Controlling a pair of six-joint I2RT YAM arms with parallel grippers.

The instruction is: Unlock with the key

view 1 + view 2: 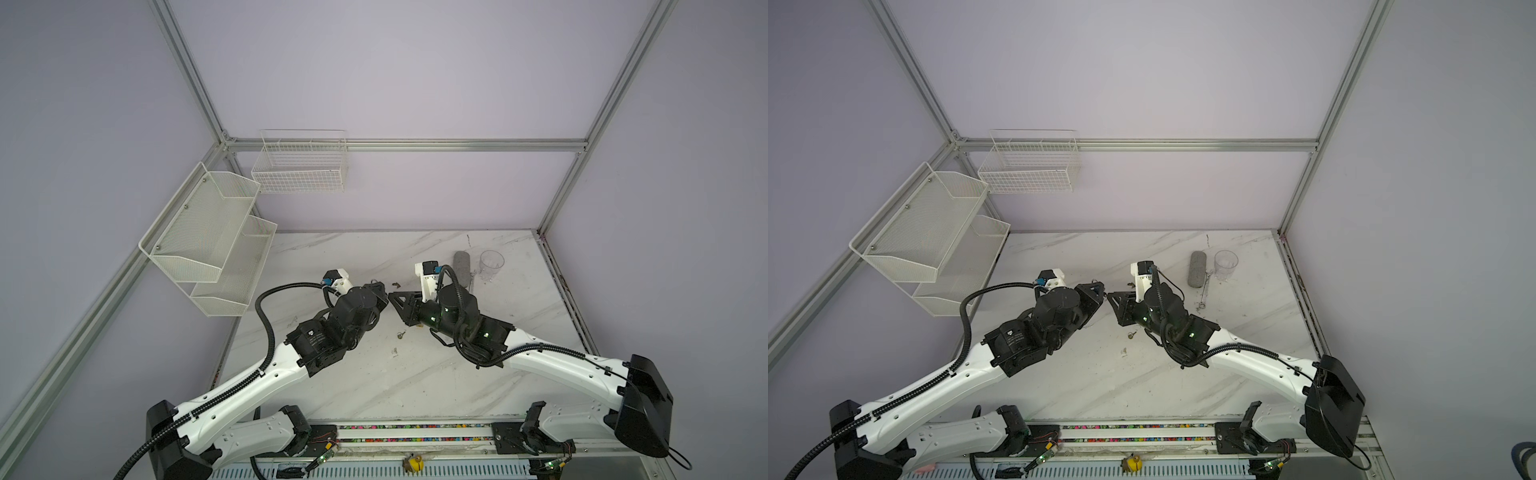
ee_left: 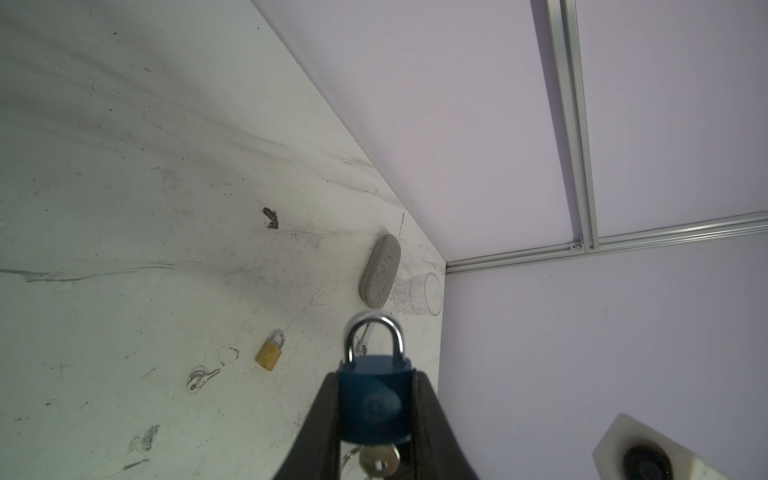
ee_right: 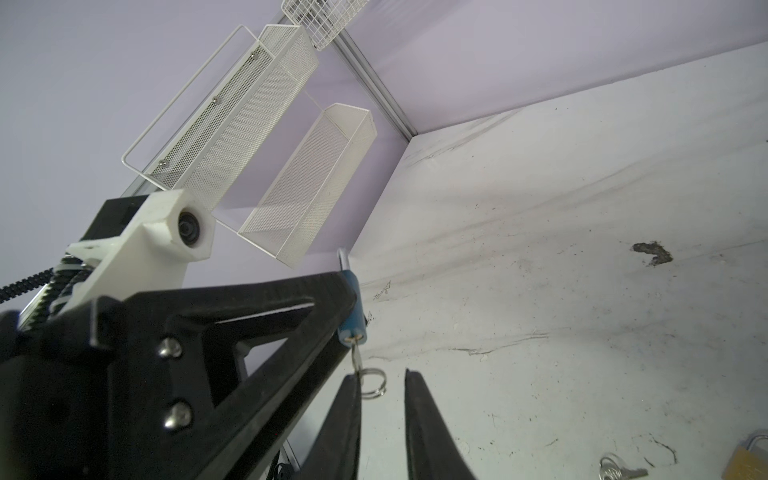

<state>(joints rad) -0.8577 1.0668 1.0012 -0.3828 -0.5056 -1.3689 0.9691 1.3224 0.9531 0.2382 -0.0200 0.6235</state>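
I have the padlock (image 2: 372, 409) in the left gripper (image 2: 375, 376) over mid-table (image 2: 124, 208), its key (image 3: 356, 353) facing the right gripper (image 3: 381, 374); a spare padlock (image 2: 270, 351) and spare key (image 2: 199, 378) lie side by side below, and a glasses case (image 2: 380, 270) lies beside a cup (image 2: 417, 295) at back right.

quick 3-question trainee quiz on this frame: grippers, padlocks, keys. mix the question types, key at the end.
1. Multiple choice: what does the left gripper hold? A) glass B) blue padlock C) wrench
2. True or false: the right gripper is clamped shut on the key.
3. Fill in: beside the spare key lies a ____.

Key
1. B
2. False. Its jaws stand apart. The key sits in the blue padlock's underside.
3. brass padlock
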